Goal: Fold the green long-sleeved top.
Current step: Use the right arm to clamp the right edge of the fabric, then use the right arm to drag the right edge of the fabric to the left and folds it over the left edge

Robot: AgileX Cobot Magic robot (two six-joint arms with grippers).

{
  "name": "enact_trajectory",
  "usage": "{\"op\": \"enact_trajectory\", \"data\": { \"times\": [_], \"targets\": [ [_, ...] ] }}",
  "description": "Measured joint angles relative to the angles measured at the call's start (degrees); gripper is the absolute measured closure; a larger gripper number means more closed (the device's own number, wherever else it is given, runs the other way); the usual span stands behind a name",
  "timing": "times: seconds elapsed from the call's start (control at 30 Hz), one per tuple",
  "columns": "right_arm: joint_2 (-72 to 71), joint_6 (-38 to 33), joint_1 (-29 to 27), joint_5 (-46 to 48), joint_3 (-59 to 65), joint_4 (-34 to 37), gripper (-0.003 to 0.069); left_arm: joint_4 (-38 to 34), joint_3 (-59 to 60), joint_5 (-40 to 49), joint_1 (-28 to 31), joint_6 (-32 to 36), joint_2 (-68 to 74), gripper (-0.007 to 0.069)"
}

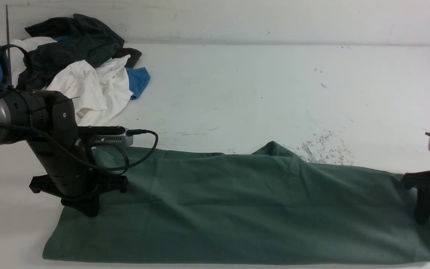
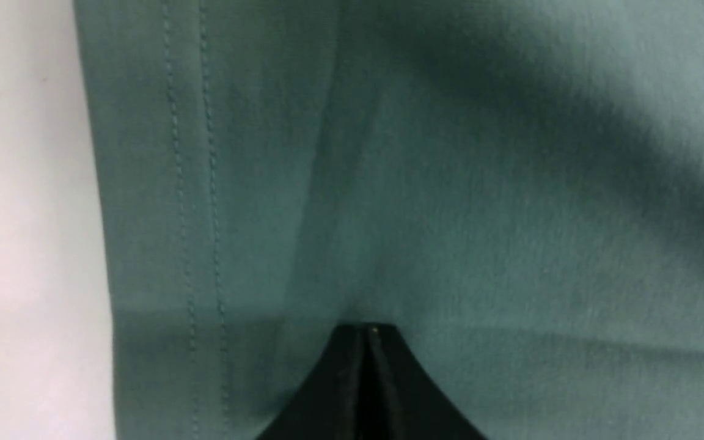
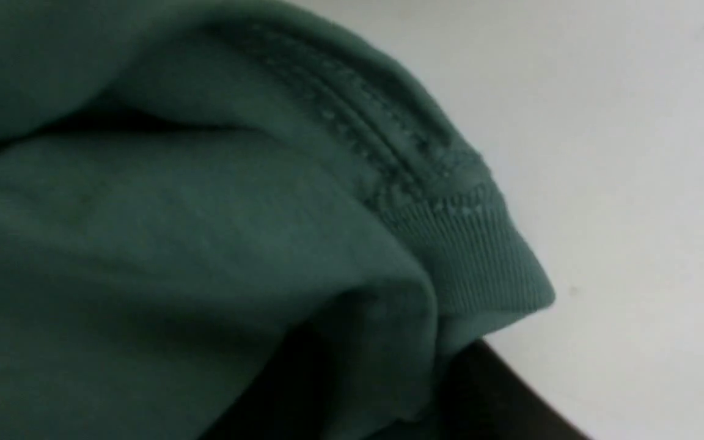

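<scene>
Front view only: large sage-green cotton long-sleeved top point(image 1: 237, 209), laid as a long flat band across the near side of the white worktop point(image 1: 237, 93). Far back on the left, well apart from it, a heap of black, white and blue garments point(image 1: 84, 63). Black left claw point(image 1: 88, 209) down on the band's left end. Black right claw point(image 1: 426, 211) at its right end, half out of the picture.

Left wrist view only: left claw point(image 2: 367, 333) pressed tight together, no gap, tip touching the cloth just beside a hem with twin stitch lines. Bare worktop beyond the hem. Cannot tell whether any cloth is nipped there.

Right wrist view only: ribbed edge point(image 3: 480, 256) of the top raised above the worktop. Thick bunch of cloth wedged between the dark fingers point(image 3: 511, 397) of the right claw, about half open and closing on it.
</scene>
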Motion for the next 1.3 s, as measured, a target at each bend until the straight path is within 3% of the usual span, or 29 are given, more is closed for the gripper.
{"op": "enact_trajectory", "data": {
  "times": [0.03,0.1,0.23,0.47,0.57,0.67,0.9,1.0,1.13,1.3],
  "targets": [
    [0.26,-0.22,0.00,0.34,-0.26,0.75,0.0576,-0.06,0.00,0.00,0.00,0.03,0.00,0.0629],
    [0.26,0.97,-0.12,0.75,-0.55,0.48,0.0612,0.08,0.00,0.00,0.00,0.07,0.00,0.0629],
    [-1.54,6.93,-1.44,0.88,-0.55,-2.49,0.0612,0.08,0.35,0.88,0.00,0.07,-1.33,0.0629],
    [-9.90,14.03,-4.96,2.81,-4.46,-18.19,0.0612,0.13,0.51,4.73,0.00,0.13,-10.20,0.0629],
    [-11.85,14.64,-5.15,2.81,-7.82,-18.37,0.0612,0.13,0.51,7.15,0.00,0.13,-15.00,0.0629],
    [-14.50,14.74,-3.74,3.07,-10.30,-13.73,0.0612,0.13,0.58,7.88,0.00,0.13,-18.88,0.0629],
    [-19.38,15.08,7.80,3.89,-14.71,0.92,0.0612,0.20,0.67,8.99,0.00,0.13,-24.65,0.0629],
    [-19.55,16.70,18.36,3.89,-16.57,6.82,0.0612,0.14,0.77,10.64,0.00,0.13,-25.11,0.0629],
    [-17.96,18.86,29.45,4.00,-17.92,9.79,0.0612,0.21,0.89,11.82,0.00,0.13,-25.18,0.0629],
    [-14.18,20.93,39.30,3.17,-18.76,11.95,0.0612,0.15,0.89,12.02,0.00,0.13,-25.55,0.0629]
  ]
}}
